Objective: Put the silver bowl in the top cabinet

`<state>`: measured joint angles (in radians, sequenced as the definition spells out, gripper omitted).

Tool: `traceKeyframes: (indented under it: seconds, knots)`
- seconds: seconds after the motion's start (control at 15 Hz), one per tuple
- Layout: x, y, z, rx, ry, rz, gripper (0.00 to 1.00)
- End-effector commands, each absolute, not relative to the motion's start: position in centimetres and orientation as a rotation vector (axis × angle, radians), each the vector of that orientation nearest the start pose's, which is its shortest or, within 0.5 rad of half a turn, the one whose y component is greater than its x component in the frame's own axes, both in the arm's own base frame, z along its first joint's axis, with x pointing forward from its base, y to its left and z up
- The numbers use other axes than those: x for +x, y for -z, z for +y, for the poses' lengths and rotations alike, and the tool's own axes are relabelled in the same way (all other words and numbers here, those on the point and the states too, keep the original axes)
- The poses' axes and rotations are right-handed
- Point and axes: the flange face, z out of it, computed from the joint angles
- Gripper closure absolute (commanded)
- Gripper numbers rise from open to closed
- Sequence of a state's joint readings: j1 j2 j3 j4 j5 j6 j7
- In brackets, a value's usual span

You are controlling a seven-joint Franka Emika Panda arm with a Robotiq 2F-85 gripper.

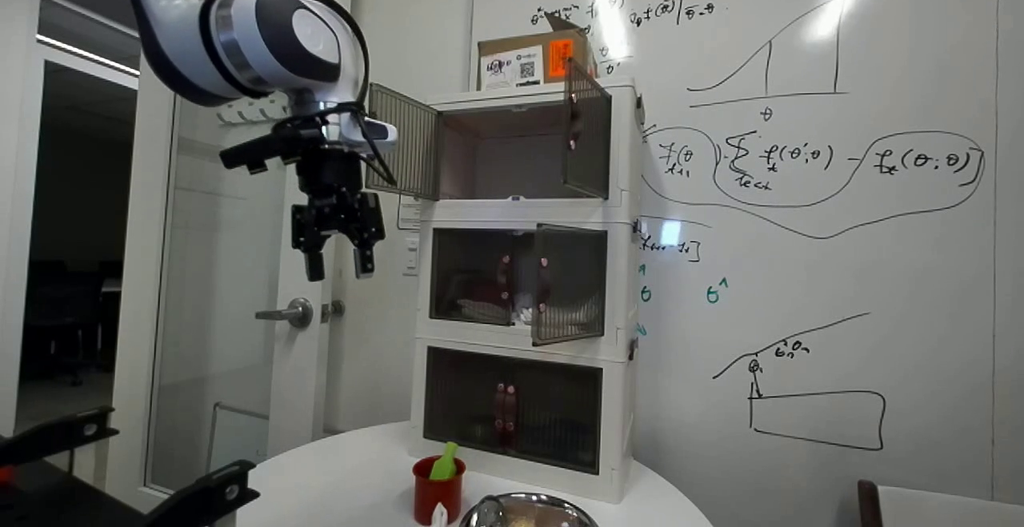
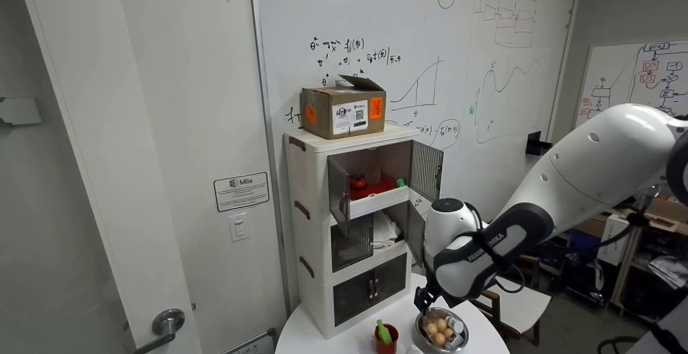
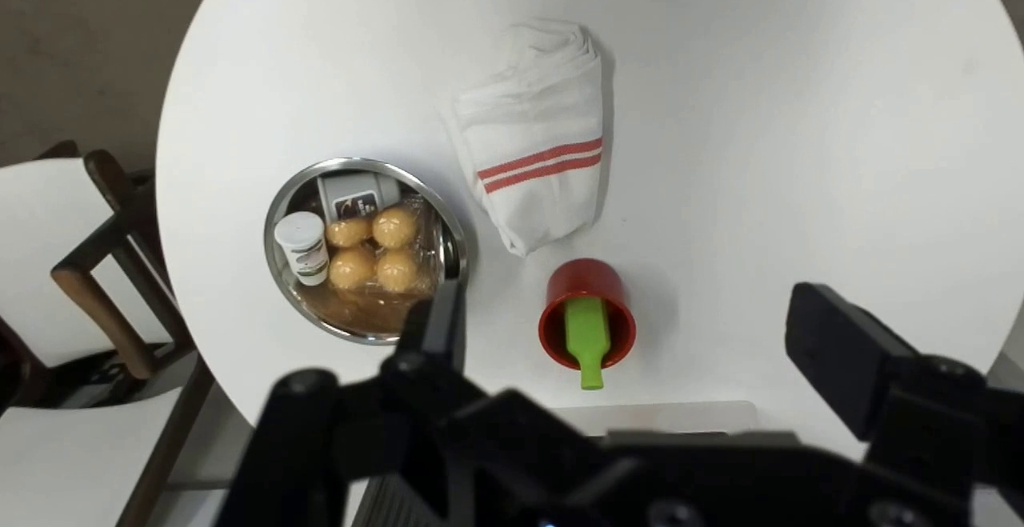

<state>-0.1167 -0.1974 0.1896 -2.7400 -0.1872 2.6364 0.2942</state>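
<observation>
The silver bowl (image 3: 352, 165) stands on the white table and holds several yellow balls in clear wrap, a white bottle and a grey container. It shows in both exterior views (image 1: 552, 503) (image 2: 425, 344), cut by the lower edge in one of them. The top cabinet (image 1: 520, 209) has both doors swung open. In an exterior view its sill (image 2: 379, 202) shows, with red things and a small green thing inside. My gripper (image 1: 340, 265) is open and empty, high above the table, pointing down. In the wrist view its fingers (image 3: 628, 319) are wide apart, the left one overlapping the bowl's edge.
A red cup (image 3: 560, 279) with a green utensil (image 3: 587, 331) stands beside the bowl. A white towel (image 3: 544, 119) with red stripes lies nearby. The middle compartment's right door (image 1: 570, 283) sticks out. A cardboard box (image 2: 320, 120) sits on top. A chair (image 3: 48, 247) stands beside the table.
</observation>
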Motion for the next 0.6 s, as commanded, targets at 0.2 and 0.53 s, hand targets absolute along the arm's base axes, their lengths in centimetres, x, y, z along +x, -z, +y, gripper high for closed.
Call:
traceKeyframes:
  seconds: [0.2,0.53]
  knots:
    - [40.3,-29.0,3.4,-3.252,0.206,0.102,0.0]
    - [42.7,-25.4,4.5,-3.206,0.401,-0.039,0.0]
